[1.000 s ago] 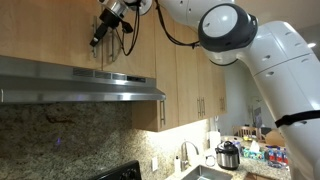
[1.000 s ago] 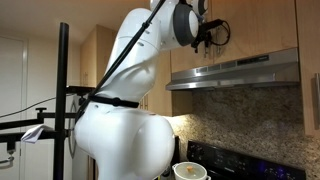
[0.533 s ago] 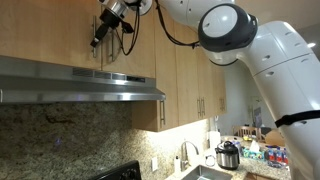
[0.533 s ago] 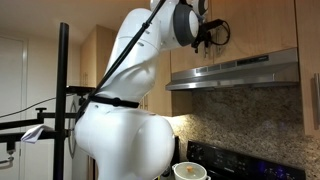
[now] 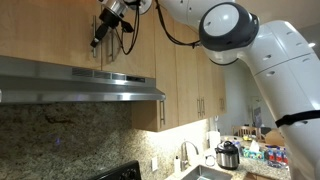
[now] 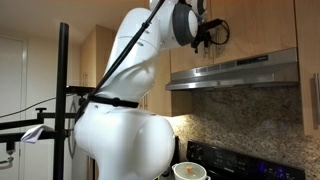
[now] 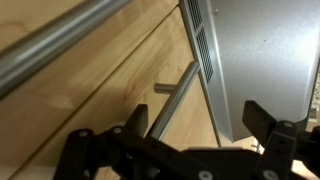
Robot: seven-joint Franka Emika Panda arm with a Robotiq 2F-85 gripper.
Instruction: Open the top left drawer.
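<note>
The top left drawer [image 5: 40, 28] is a short, wide light-wood door above the range hood; it is shut in both exterior views [image 6: 262, 22]. My gripper [image 5: 96, 40] is raised against the cabinet front at the door's right edge, also seen in the other exterior view [image 6: 204, 42]. In the wrist view the gripper [image 7: 198, 128] is open. A slim silver bar handle [image 7: 176, 96] lies between the fingers, close to one finger and not clamped. A second, blurred bar handle [image 7: 55, 40] crosses the top corner. I cannot tell which handle belongs to which door.
The steel range hood [image 5: 80, 85] juts out just below the doors [image 7: 260, 55]. A matching short door [image 5: 138, 45] and taller wood doors [image 5: 190, 75] follow along the wall. A sink, a cooker pot [image 5: 228, 156] and bottles stand on the counter below.
</note>
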